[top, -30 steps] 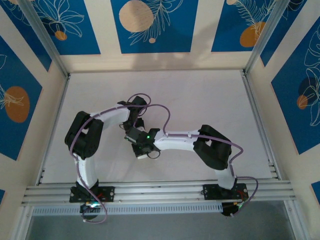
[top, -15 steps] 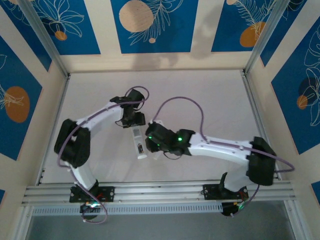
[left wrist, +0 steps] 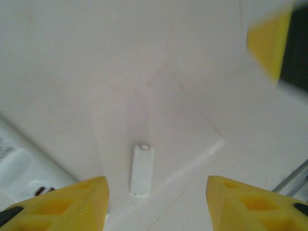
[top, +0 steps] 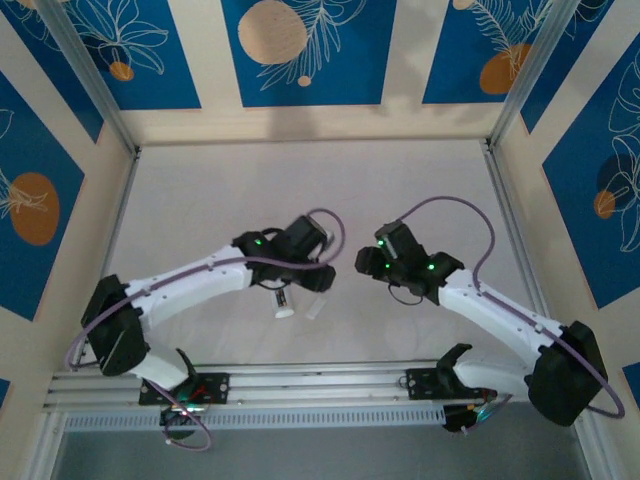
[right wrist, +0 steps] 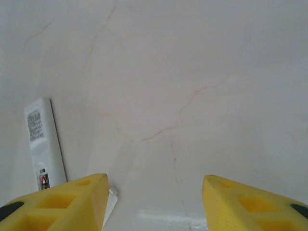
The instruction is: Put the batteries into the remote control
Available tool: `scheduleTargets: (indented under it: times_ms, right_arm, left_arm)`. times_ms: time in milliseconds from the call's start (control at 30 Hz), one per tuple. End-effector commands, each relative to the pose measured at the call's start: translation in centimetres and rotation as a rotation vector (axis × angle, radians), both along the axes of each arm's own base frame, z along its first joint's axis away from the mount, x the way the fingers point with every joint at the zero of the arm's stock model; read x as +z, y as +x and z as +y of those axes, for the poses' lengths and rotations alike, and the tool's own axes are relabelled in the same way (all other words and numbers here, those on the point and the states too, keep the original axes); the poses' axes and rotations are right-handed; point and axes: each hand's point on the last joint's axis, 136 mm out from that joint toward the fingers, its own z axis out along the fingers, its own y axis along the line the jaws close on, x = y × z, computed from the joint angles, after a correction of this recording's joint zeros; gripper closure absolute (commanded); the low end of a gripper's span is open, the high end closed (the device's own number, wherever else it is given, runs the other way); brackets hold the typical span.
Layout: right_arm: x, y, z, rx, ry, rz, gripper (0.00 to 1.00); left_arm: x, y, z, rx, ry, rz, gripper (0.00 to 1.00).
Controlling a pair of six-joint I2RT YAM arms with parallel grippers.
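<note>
The left jaws stand spread wide with nothing between them, hanging over the desk [left wrist: 159,57]. The right jaws are spread as well and empty. Neither arm is carrying anything.

The remote control [right wrist: 42,139] lies flat on the desk with its plain labelled back up, near the middle and close to the near edge, partly under my left arm in the overhead view. Its battery bay [right wrist: 43,180] is open at the near end. I can make out something dark with a red spot inside, but it is too small for me to tell whether one or both batteries are seated there.

The small white cover [left wrist: 142,168] lies on the desk just beside the remote control, apart from it and directly below the left jaws.

My reading is that the loading itself is at or near its end. What is left is to check that the batteries sit properly, then pick up the cover and fit it over the bay.
</note>
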Motion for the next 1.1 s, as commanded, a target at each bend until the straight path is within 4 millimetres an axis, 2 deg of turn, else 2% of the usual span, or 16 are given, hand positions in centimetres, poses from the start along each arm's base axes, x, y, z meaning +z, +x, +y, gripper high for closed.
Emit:
scheduleTargets:
  times_ms: [0, 200, 500, 967, 1067]
  right_arm:
    - [0.6, -0.5, -0.6, 0.015, 0.073, 0.012, 0.45]
    - [0.8, -1.1, -1.8, -0.014, 0.106, 0.004, 0.44]
    - [0.4, -1.6, -1.7, -0.013, 0.127, 0.021, 0.44]
    - [0.5, -1.8, -1.7, -0.016, 0.133, 0.024, 0.44]
    - [0.5, -1.9, -1.8, -0.017, 0.131, 0.025, 0.44]
  left_arm:
    - [-3.6, -1.7, -0.8, -0.123, 0.081, 0.039, 0.47]
    - [-7.8, -1.7, -0.9, -0.121, 0.197, 0.085, 0.47]
    - [-11.1, -0.8, -0.7, -0.068, 0.269, 0.105, 0.46]
    - [-12.7, 0.6, -1.1, -0.023, 0.269, 0.098, 0.56]
    - [-13.1, 0.6, -0.9, -0.016, 0.288, 0.109, 0.60]
